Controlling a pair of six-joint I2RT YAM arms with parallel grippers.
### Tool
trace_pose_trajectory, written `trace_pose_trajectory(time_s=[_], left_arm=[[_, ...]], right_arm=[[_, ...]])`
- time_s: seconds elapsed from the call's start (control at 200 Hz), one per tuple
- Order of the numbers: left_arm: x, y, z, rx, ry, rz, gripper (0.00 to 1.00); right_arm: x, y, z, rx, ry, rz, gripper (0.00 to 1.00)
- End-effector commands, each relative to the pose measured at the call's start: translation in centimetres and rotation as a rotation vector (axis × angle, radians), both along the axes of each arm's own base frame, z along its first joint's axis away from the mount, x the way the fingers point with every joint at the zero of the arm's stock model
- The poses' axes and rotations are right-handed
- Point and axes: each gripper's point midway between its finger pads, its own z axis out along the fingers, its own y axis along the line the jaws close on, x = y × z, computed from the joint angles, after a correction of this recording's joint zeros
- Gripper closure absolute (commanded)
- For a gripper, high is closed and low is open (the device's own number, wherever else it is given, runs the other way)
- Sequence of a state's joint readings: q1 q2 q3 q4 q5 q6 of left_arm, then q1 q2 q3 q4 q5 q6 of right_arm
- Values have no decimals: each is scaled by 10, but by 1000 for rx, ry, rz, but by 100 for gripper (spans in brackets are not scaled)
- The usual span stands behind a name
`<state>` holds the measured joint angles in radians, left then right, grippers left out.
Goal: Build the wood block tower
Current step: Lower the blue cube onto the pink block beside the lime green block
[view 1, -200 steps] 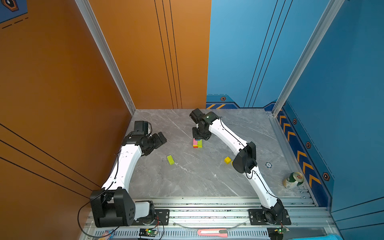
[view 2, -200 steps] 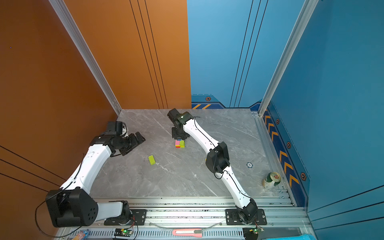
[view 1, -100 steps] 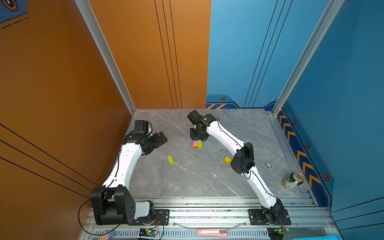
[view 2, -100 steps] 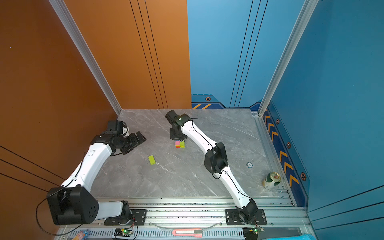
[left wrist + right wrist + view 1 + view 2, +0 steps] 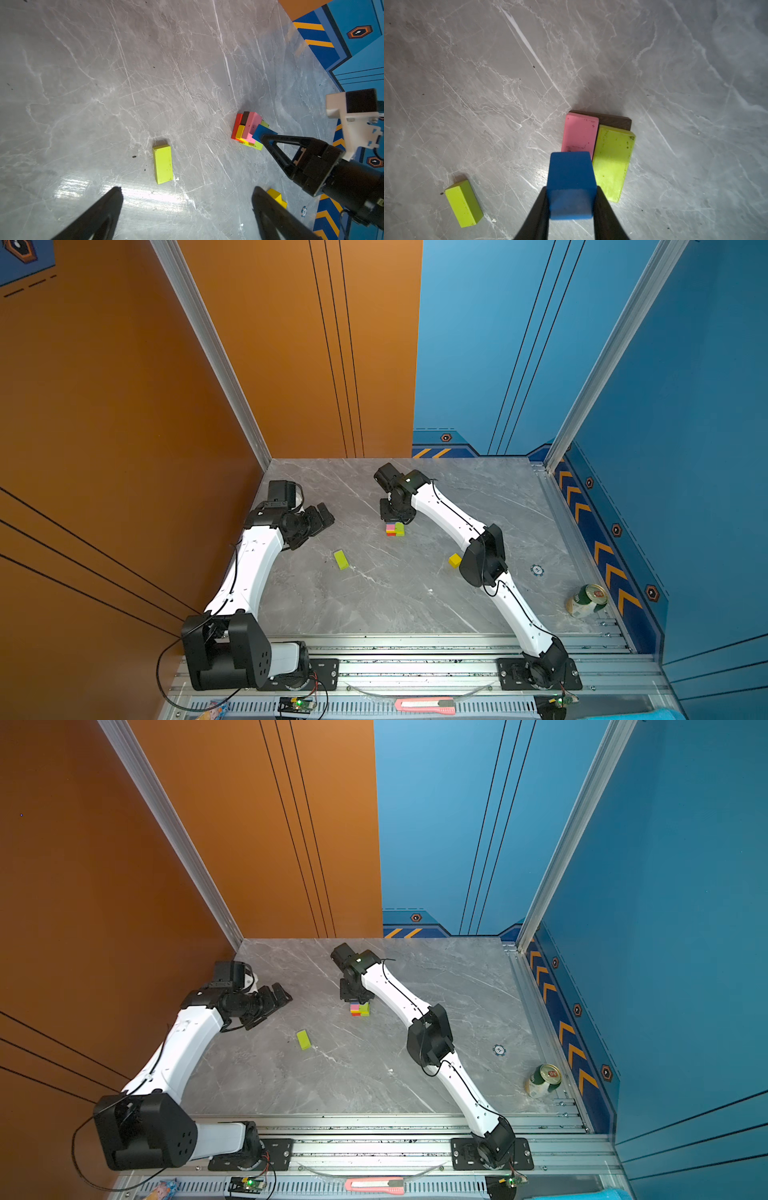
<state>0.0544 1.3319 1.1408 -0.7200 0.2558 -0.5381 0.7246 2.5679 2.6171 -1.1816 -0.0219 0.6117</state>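
R gripper (image 5: pixel 571 188), clamped on blue cube (image 5: pixel 570 176), has edged over the tower (image 5: pixel 394 529) at mid-table, above its pink bar (image 5: pixel 580 133); placement looks imminent. L gripper (image 5: pixel 187 193) stays spread wide, empty, facing loose lime bar (image 5: pixel 162 164).

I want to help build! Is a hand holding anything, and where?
The right hand grips the blue cube by two opposite sides; the left hand holds nothing.

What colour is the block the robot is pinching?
Blue. The right gripper holds a blue cube, clearest in the right wrist view.
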Motion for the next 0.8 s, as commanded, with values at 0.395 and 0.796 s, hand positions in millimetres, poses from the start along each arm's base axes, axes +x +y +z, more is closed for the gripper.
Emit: trace_pose_trajectory(time_s=[0.395, 0.796], left_arm=[[1, 4, 11, -10, -29, -9, 2], [3, 5, 12, -15, -31, -5, 1]], right_arm=[[9, -2, -1, -7, -27, -40, 72], [13, -8, -8, -15, -13, -49, 71]])
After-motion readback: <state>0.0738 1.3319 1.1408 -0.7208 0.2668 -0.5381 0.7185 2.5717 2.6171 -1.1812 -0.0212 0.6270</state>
